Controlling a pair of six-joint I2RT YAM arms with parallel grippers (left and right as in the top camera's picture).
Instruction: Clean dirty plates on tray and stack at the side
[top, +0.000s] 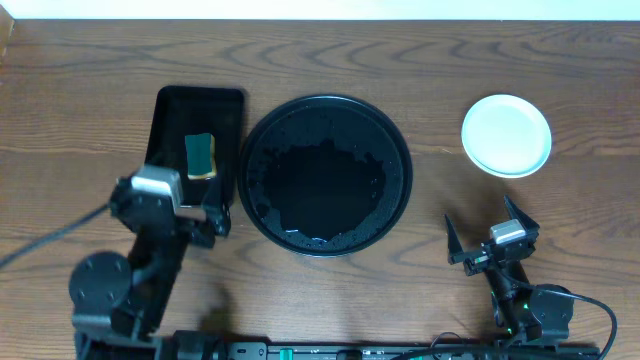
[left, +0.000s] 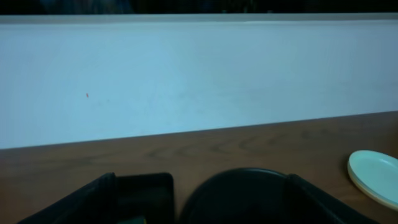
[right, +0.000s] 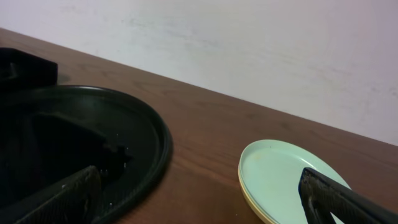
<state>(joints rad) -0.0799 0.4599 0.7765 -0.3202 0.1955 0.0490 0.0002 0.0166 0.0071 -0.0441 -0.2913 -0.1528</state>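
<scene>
From overhead, the large round glossy black tray (top: 325, 108) is sitting in the middle of the brown wooden table (top: 440, 60), its floor showing speckles and a ragged shiny patch. The small round plastic plates (top: 506, 135) are lying in one stack at the far right, well apart from that tray, with a pale aqua-mint one on top. To the left, a smaller rectangular black tray (top: 170, 110) is holding a green sponge (top: 201, 155). The left claw (top: 207, 218) is hovering at the near end of the rectangular tray, and the right claw (top: 487, 228) is hanging near the plates with its fingers spread wide. In the left wrist view, the left claw (left: 199, 211) is standing apart, its two fingers framing the round tray (left: 239, 186), while the rectangular tray (left: 146, 190) is showing at lower left and the plates (left: 376, 177) at the right edge. In the right wrist view, the right claw (right: 199, 190) is gaping wide and gripping nothing; the plates (right: 286, 177) are lying just right of the round tray's rim (right: 163, 146), a pale yellowish edge peeking beneath the aqua top.
</scene>
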